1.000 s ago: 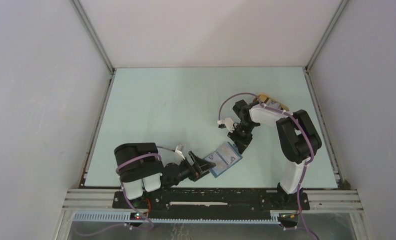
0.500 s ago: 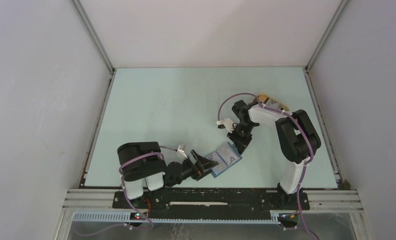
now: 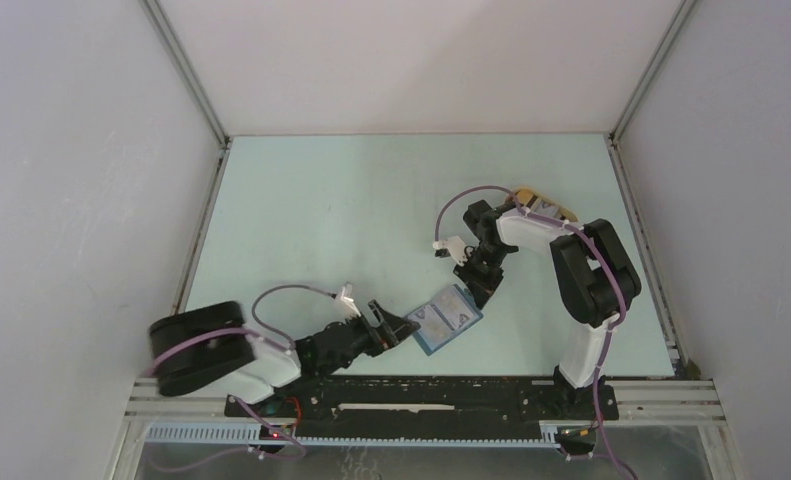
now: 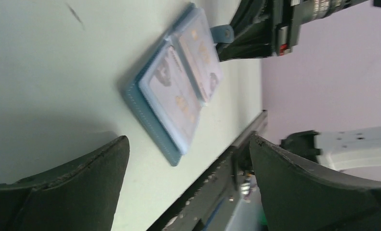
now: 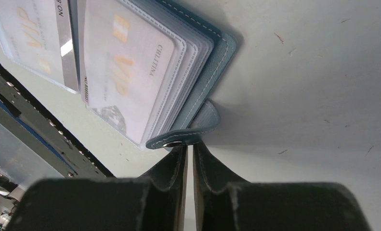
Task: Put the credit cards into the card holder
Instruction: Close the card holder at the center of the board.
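Observation:
The teal-blue card holder [image 3: 447, 318] lies open flat on the pale green table near the front edge. Two whitish credit cards with "VIP" print sit in its clear sleeves, one [image 5: 123, 72] on the leaf by the tab and one [image 5: 29, 33] on the other leaf; the same pair shows as card [image 4: 175, 96] and card [image 4: 203, 53]. My left gripper [image 3: 395, 325] [image 4: 188, 144] is open wide, low over the table just left of the holder, with nothing between its fingers. My right gripper [image 3: 474, 289] [image 5: 189, 147] is shut, its tips against the holder's snap tab [image 5: 178, 137].
A tan oval tray [image 3: 543, 206] sits at the back right, mostly hidden behind the right arm. The black front rail [image 3: 421, 392] runs close to the holder's near corner. Grey enclosure walls stand on three sides.
The left arm's shoulder and elbow have swung out to the left and dropped low. Its gripper has drawn back slightly from the holder and opened a little wider. Right arm and holder are unmoved.

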Robot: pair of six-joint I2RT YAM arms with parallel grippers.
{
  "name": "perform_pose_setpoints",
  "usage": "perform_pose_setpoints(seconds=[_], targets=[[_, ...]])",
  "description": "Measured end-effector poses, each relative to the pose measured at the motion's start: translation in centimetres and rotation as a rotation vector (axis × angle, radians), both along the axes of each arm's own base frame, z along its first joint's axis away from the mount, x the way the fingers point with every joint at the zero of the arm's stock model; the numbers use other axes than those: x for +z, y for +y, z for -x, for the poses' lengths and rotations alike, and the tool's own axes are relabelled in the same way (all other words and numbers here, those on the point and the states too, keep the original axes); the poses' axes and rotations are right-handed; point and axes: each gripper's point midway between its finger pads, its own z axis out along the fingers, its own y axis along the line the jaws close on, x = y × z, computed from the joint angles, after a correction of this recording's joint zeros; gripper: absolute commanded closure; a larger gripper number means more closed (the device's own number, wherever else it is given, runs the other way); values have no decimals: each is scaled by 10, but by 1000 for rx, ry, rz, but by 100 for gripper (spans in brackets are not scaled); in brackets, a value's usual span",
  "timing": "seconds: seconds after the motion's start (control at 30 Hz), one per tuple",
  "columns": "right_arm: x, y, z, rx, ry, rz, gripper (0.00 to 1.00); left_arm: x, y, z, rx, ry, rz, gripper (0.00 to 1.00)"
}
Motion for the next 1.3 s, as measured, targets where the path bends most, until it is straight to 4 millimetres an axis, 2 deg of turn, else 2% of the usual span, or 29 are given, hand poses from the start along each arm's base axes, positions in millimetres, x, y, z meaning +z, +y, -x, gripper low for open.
perform_pose_setpoints(seconds=[0.13,0.27,0.33,0.43,0.5,0.77,0.93,1.3], targets=[[0,0,0,0,1,0,85,3,12,-10,22,-77,-190,0],[0,0,0,0,0,0,84,43,19,-27,62,-181,-282,0],[0,0,0,0,0,0,85,48,26,-34,75,-196,-301,1],[0,0,0,0,2,1,85,35,39,-41,91,-160,-349,6],[0,0,0,0,3,1,85,25,42,-40,80,-137,-374,13],[-1,0,1,-3,11,2,85,-4,33,-38,4,-41,-368,35],[-1,0,1,-3,13,1,85,-19,24,-35,-50,13,-353,41],[-1,0,2,-3,15,4,86,-22,3,-33,-120,42,-255,46]])
